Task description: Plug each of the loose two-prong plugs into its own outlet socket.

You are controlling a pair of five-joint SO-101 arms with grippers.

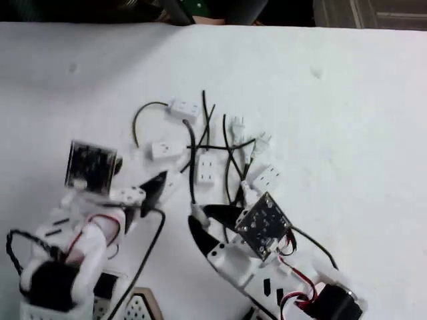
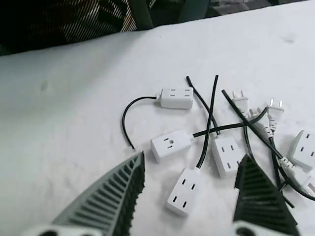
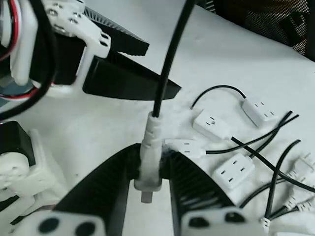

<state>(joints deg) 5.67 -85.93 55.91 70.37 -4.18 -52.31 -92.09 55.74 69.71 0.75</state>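
White plug (image 3: 153, 130) sits pinched in my right gripper (image 3: 151, 152); nearest socket (image 3: 184, 146) lies just left, by my open left gripper (image 2: 192, 158).

White sockets (image 1: 205, 169) and plugs (image 1: 237, 124) (black-corded) on white table (image 1: 347, 100)

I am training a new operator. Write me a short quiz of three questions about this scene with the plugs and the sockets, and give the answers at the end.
1. True or false: the right pincer is shut on a plug.
2. Choose one. The left pincer is: A) open and holding nothing; B) shut on a cord; C) shut on a socket.
3. Fill in the gap: the cords of the sockets are ____ in colour.
Key: 1 true; 2 A; 3 black.
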